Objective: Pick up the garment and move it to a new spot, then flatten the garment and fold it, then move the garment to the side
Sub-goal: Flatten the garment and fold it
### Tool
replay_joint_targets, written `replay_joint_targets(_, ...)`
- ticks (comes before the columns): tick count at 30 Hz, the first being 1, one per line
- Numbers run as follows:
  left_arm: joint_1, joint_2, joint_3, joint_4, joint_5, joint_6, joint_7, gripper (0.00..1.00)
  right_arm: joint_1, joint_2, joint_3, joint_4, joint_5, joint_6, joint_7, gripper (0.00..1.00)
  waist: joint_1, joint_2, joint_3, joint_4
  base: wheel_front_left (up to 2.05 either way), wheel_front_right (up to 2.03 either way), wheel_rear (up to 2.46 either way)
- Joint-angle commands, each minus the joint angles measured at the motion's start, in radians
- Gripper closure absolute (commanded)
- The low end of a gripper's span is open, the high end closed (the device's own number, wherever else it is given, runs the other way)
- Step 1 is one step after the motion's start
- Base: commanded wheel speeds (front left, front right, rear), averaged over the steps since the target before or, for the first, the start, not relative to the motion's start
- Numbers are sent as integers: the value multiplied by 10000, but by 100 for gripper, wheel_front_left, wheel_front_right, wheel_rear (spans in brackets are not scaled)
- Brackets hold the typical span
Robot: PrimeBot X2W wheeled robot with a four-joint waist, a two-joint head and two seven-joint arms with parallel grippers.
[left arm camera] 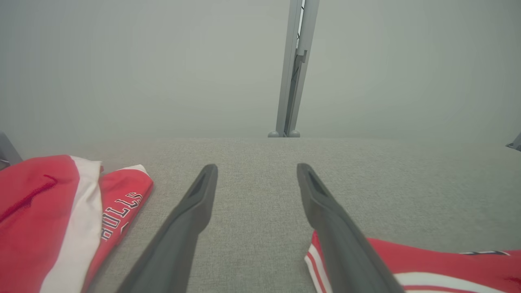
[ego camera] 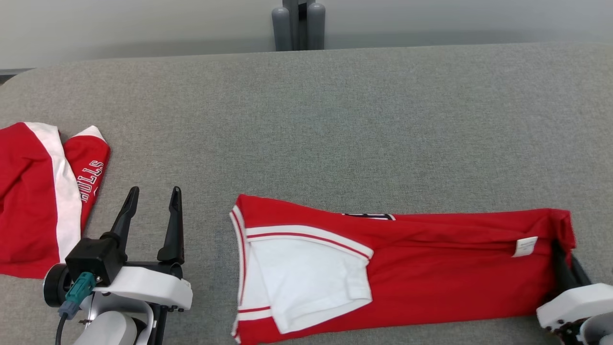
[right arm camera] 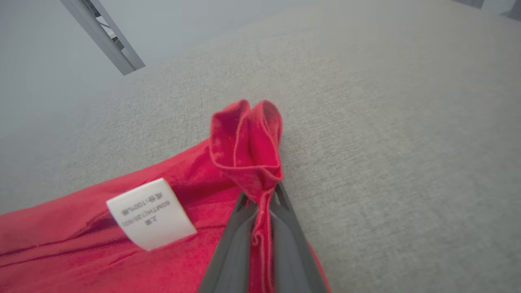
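At the far left of a grey padded table (ego camera: pixel 335 120) lies a loosely heaped red and white jersey (ego camera: pixel 33 201), with lettering showing on one side. Just right of it the left gripper (ego camera: pixel 155 191) hovers over bare table, its two dark fingers spread wide and holding nothing. Further right, near the front edge, lies the garment (ego camera: pixel 431 273), a red jersey with white trim folded into a long band running left to right. A white label (right arm camera: pixel 150 213) sits near its right end. At that end the right gripper (right arm camera: pixel 260 195) has its fingers clamped on a small bunched corner of the red fabric, which puckers up above the tips. The risk lies in that pinch: it takes in little cloth, so a pull may slip it free. Hauling the long band by one corner may also drag the layers apart and spoil the fold, and a sweep leftward could run it into the heaped jersey
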Motion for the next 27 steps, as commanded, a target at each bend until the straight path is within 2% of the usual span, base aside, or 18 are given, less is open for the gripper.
replay_joint_targets(1,-93,71,55,-26,83,-19,-33,0,-278,-378,-383,139,22,-35,-197,100,0,0,62,-80,0,0,0)
replay_joint_targets(6,-166,51,59,0,86,-53,-34,0,-585,-937,-1192,369,-171,-34,-390,100,0,0,100,-183,0,0,0)
replay_joint_targets(11,-163,41,76,21,75,-51,-34,0,-800,-936,-1258,198,-397,-31,-270,100,0,0,70,-255,0,0,0)
replay_joint_targets(14,-84,63,113,15,54,-16,-34,0,-848,-513,-716,-601,-624,-25,-12,100,0,0,45,-331,0,0,0)
replay_joint_targets(19,-6,56,87,-2,57,17,-34,0,-457,346,543,-2755,-1006,-25,600,100,0,0,13,-439,0,0,0)
replay_joint_targets(23,-155,25,4,0,90,-50,-17,0,-2,785,1657,-4331,-961,-25,1147,100,0,0,31,-386,0,0,0)
replay_joint_targets(27,-302,-9,-43,28,99,-74,-12,0,270,1001,2819,-5203,-686,-25,1456,100,0,0,82,-281,0,0,0)
